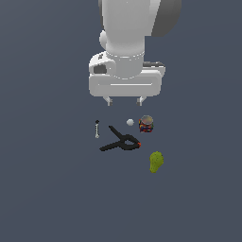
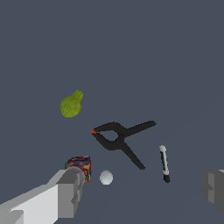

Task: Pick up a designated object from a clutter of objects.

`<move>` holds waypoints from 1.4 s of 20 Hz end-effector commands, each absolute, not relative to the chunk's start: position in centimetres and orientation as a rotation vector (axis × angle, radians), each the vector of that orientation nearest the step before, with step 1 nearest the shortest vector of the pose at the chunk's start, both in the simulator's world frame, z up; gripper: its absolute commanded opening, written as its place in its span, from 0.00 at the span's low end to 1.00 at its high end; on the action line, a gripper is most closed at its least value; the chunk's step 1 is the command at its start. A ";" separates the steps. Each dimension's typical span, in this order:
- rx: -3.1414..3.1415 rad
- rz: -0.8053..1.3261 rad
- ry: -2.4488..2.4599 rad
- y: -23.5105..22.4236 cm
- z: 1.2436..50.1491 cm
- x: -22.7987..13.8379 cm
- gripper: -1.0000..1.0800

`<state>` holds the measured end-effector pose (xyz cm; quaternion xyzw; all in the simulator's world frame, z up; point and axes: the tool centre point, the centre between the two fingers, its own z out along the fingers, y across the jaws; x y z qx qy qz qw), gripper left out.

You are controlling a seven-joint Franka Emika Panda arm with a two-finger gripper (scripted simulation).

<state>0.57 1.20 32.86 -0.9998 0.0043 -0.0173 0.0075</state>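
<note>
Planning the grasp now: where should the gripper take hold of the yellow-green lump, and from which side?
Probably from straight above, closing across the narrow middle of the yellow-green lump. It lies flat and oblong, apart from the black clamp, so both long sides are free for the fingers.

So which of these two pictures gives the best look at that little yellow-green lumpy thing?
The wrist view: the yellow-green lump looks larger there, unobstructed, with its bumpy surface and tapered end visible. The exterior view shows the same lump smaller, lying apart from the black clamp, also unblocked.
</note>
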 end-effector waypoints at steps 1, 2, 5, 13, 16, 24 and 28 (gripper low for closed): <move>-3.126 -0.054 0.013 1.2 32.9 0.6 0.96; -3.126 -0.055 0.016 1.1 32.9 0.6 0.96; -3.119 -0.069 0.055 0.2 33.0 1.0 0.96; -3.107 -0.095 0.116 -1.4 33.4 1.5 0.96; -3.107 -0.093 0.130 -1.2 33.2 1.7 0.96; -3.102 -0.083 0.232 0.1 31.5 3.0 0.96; -3.097 -0.074 0.315 1.2 30.0 3.9 0.96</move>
